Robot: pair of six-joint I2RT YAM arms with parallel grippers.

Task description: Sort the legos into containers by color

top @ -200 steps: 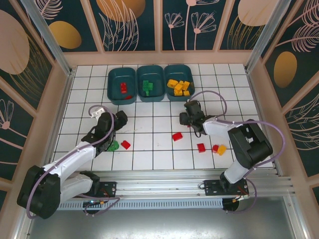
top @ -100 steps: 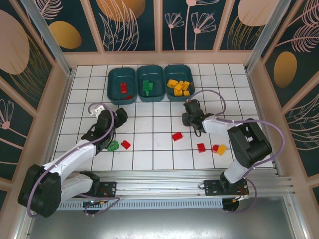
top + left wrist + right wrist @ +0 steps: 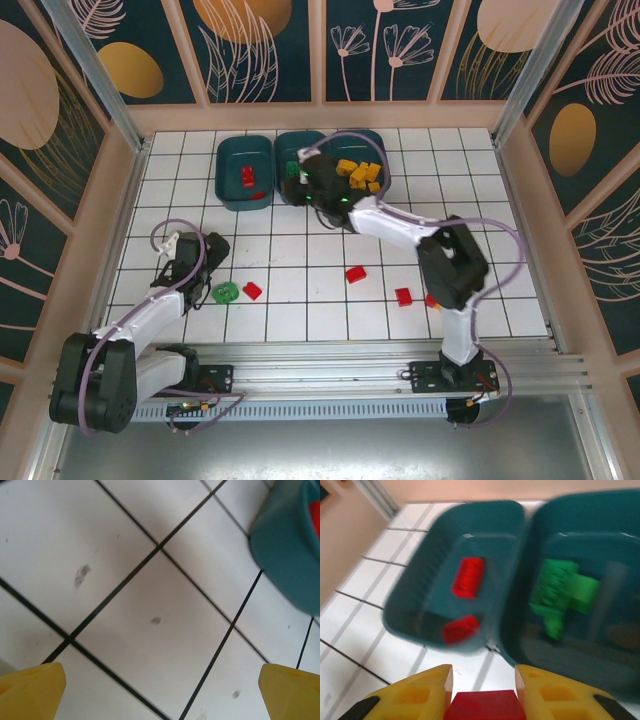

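1. Showing the right pincer [image 3: 482,682] clenched on a red lego [image 3: 485,706], pinched between its two yellow fingers [image 3: 415,695].
2. Pointing that pincer at two dark teal containers set side by side on a white tiled bench [image 3: 350,570].
3. Placing the left container [image 3: 402,600] ahead and to the left of the right pincer, with two red legos [image 3: 468,577] inside, a little apart from each other.
4. Placing the middle container [image 3: 620,525] ahead and to the right of the right pincer, with a cluster of green legos [image 3: 560,597] inside.
5. Adding, in the view from above, a third container [image 3: 387,160] just to the right of the right pincer, with yellow legos [image 3: 360,175] inside.
6. Noting a loose red lego [image 3: 355,273] and a second loose red lego [image 3: 403,296] on the bench well behind the right pincer, toward the arm bases.
7. Showing the left pincer [image 3: 160,685] released, its yellow fingertips [image 3: 35,690] spread wide over bare tile, grasping nothing.
8. Catching a rounded corner of a teal container ahead and to the right of the left pincer, with a sliver of red inside.
9. Noting a green lego [image 3: 225,292] and a small red lego [image 3: 252,290] just beside each other on the bench, close to the left arm [image 3: 150,315].
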